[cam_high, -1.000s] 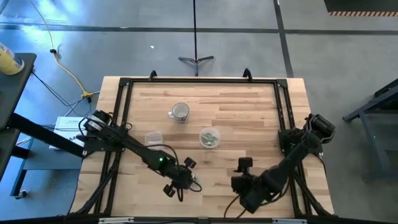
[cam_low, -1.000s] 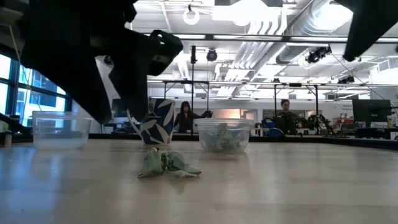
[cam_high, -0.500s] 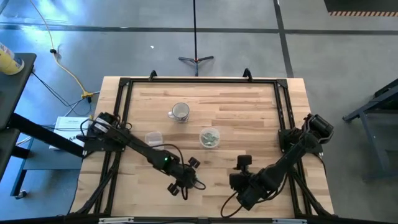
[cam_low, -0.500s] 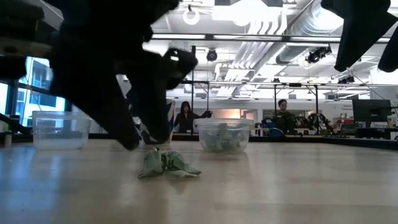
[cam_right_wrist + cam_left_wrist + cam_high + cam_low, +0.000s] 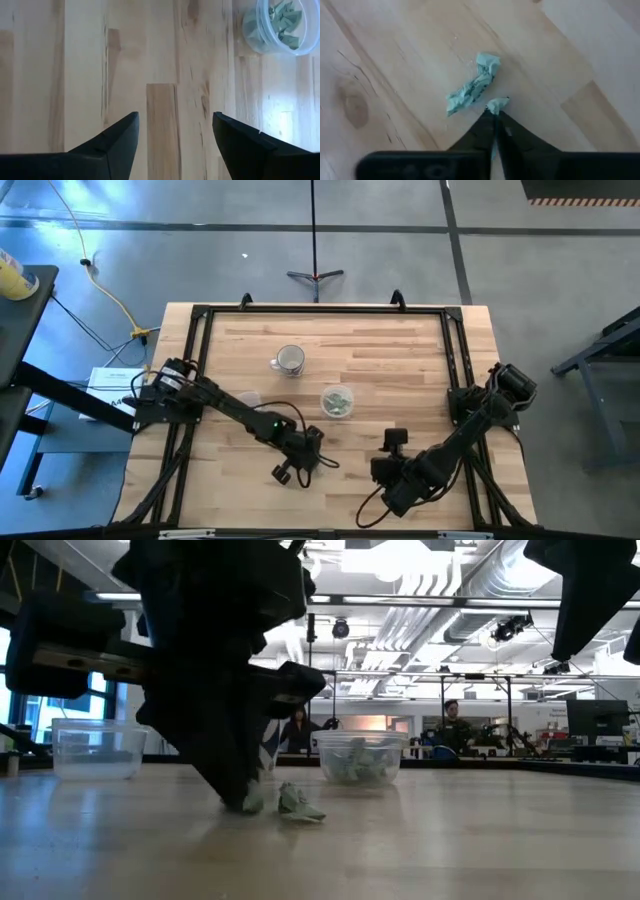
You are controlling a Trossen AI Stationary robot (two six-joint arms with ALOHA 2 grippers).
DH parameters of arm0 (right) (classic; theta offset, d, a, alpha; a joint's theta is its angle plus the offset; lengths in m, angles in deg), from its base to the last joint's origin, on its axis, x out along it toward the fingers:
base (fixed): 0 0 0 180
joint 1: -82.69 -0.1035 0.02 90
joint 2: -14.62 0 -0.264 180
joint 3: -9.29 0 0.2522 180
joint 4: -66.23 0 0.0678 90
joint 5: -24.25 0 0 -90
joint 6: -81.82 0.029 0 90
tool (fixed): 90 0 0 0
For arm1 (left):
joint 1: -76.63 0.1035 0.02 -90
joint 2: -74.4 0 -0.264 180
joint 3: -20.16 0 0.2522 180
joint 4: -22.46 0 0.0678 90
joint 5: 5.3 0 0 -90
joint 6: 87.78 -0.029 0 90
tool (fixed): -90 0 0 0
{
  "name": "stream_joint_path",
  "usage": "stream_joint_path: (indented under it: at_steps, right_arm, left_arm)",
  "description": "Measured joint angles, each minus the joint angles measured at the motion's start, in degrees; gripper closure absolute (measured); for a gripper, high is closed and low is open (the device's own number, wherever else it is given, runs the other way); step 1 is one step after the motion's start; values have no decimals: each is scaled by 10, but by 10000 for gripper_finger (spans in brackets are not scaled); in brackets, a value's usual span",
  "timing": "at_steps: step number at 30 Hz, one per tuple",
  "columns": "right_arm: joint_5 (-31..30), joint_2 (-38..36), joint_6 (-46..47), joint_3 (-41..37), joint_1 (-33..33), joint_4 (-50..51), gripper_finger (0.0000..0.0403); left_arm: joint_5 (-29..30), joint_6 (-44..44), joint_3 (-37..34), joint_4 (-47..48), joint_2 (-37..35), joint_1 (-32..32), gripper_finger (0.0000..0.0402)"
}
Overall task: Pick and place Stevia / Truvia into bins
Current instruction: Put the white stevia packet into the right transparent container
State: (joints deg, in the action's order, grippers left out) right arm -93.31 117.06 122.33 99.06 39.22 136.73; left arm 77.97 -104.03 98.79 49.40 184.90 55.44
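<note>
Two crumpled pale green Stevia sachets lie near the table's front middle. My left gripper is down on the table and shut on the smaller one. The other sachet lies loose on the wood just beyond it. The round see-through bin holds several green sachets. The squarish bin stands to its left. My right gripper hovers open to the right, with nothing between its fingers. My left gripper pinches the small green sachet between its two fingertips; only one crumpled end sticks out past them. The fingers come down from above at a slant. The sachet is at table level; whether it rests on the wood I cannot tell.
A blue and white mug stands toward the far side behind the bins. A black frame rims the table top. Bare wood lies between the two grippers. People sit in the room far behind the table.
My left gripper has moved a little toward the table's right edge and gone down onto the left one of the two sachets, and it has shut on it. The other sachet has stayed where it lay. My right gripper has moved only slightly.
</note>
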Motion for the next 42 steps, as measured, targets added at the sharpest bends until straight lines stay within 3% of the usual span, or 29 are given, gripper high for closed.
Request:
stream_joint_path:
  at_steps: [3, 11, 16, 20, 24, 28, 34, 42]
  right_arm:
    - [1, 0, 0, 0, 0, 8, 158]
    - [-15, 0, 23, 0, 0, 22, 158]
    - [-21, 0, 66, 0, -2, 45, 158]
    - [-46, 0, 147, 0, -21, 88, 158]
    - [-46, 0, 190, 0, -47, 96, 158]
    - [-41, 0, 201, 0, -62, 96, 158]
    - [-47, 0, 201, 0, -60, 102, 158]
    - [-78, 0, 151, 0, -45, 91, 158]
  left_arm:
    - [14, 0, 4, 17, -3, 0, 380]
    - [119, -27, 122, 168, -6, 14, 365]
    - [140, -94, 184, 184, -6, 74, 380]
    - [169, -116, 192, 188, -7, 142, 379]
    - [113, -115, 192, 178, -7, 206, 368]
    - [56, -98, 192, 167, 6, 229, 358]
    - [55, -51, 192, 172, 13, 214, 313]
    - [135, -21, 192, 203, 8, 166, 191]
